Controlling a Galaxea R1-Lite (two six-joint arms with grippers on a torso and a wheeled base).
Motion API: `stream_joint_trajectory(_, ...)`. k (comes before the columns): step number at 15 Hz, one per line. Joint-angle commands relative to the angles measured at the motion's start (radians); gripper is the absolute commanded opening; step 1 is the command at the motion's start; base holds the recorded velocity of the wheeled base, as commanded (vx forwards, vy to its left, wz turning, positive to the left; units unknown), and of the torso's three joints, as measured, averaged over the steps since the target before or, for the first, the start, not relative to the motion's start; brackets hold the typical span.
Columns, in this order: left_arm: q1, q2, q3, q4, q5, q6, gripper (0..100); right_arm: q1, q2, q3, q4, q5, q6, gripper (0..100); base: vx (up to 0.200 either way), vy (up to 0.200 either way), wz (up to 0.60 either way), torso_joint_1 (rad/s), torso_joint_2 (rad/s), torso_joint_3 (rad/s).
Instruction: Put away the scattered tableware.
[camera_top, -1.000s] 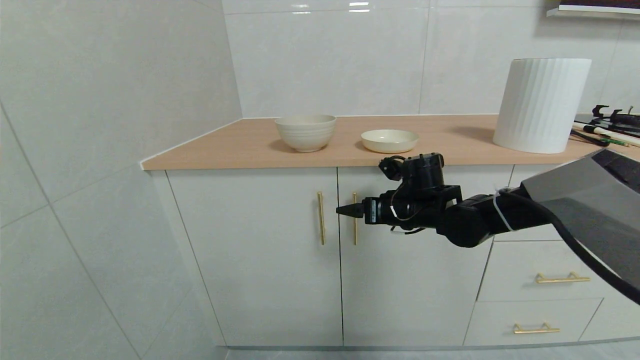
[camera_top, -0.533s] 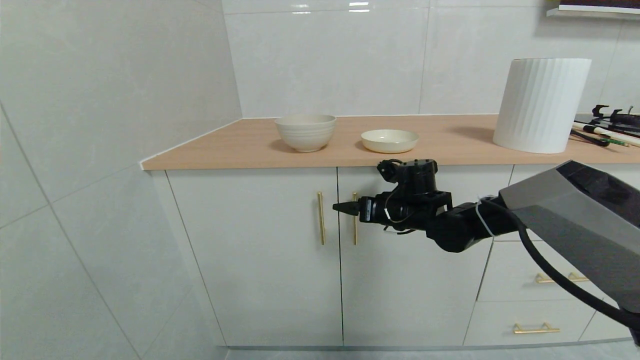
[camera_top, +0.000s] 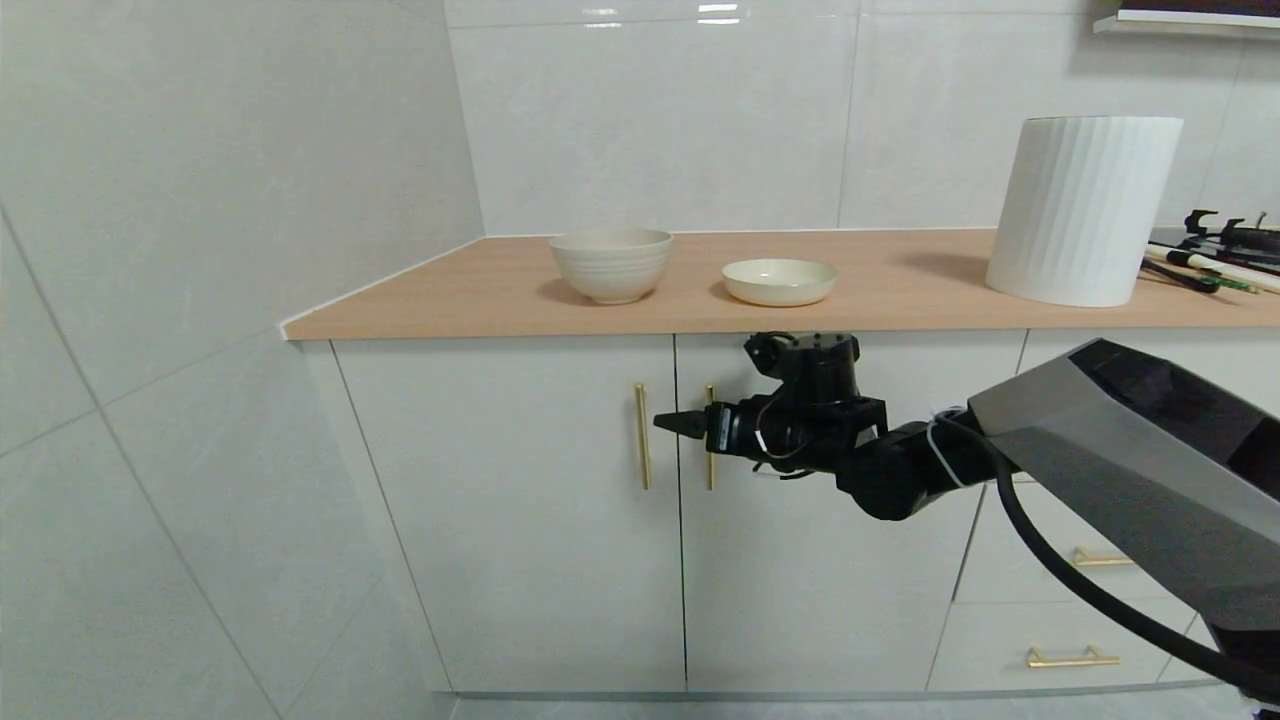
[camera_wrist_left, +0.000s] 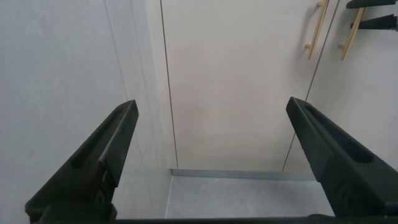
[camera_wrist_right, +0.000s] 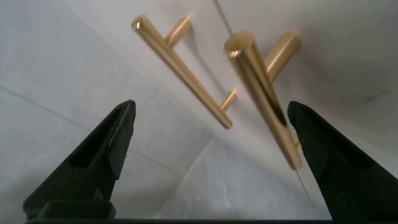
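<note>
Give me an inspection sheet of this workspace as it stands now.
Surface: wooden countertop above white cabinet doors.
Job's things: bowl and shallow dish, upright, apart, side by side on the countertop.
Clutter: white ribbed container; tools at the countertop's right end.
Grippers: right gripper open at the gold door handles, gripping nothing; left gripper open, empty, facing the lower cabinet front.
Cables: black cable hanging along the right arm.
Surroundings: tiled walls; drawers right of the doors.
</note>
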Motion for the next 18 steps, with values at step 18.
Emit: stream_joint_trajectory(18,0.001,0.0,0.0,-0.001,0.001,0.0,100,0.028,-0.078,0.115,-0.011,0.076,0.035,100,0.0,0.0,0.0,0.0,0.0,0.0)
